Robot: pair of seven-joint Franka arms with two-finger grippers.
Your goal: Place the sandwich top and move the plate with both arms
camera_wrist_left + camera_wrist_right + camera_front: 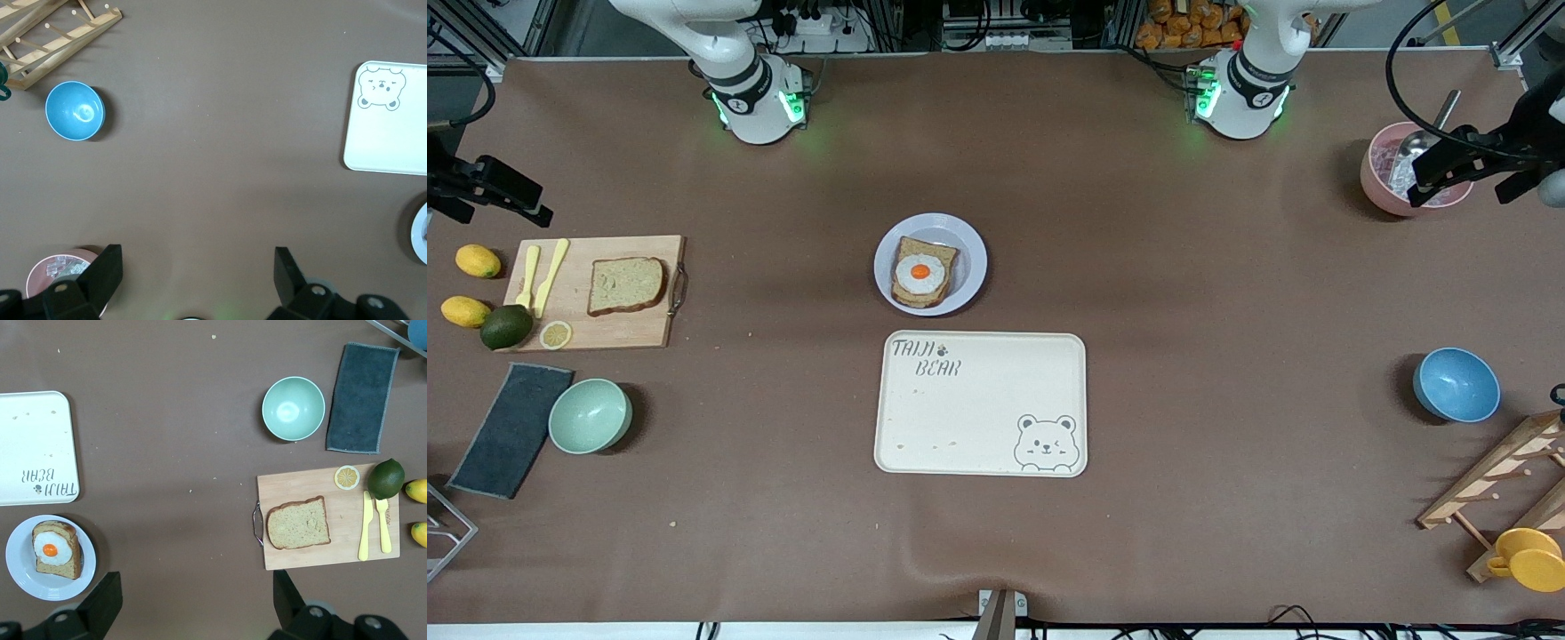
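Note:
The sandwich top (626, 284) (298, 523), a bare brown bread slice, lies on a wooden cutting board (631, 331) toward the right arm's end of the table. The pale plate (971, 253) (17, 553) sits mid-table and bears a bread slice with a fried egg (920, 274) (53, 549). My right gripper (507, 197) (197, 581) hangs open high over the table between plate and board, holding nothing. My left gripper (1449, 167) (198, 257) is open too, empty, raised beside a pink bowl (1380, 173) (47, 272).
A cream bear tray (980, 418) lies nearer the front camera than the plate. A mint bowl (590, 415), dark cloth (511, 429), lemons (478, 260) and an avocado (506, 326) sit round the board. A blue bowl (1456, 384) and wooden rack (1494, 476) stand toward the left arm's end.

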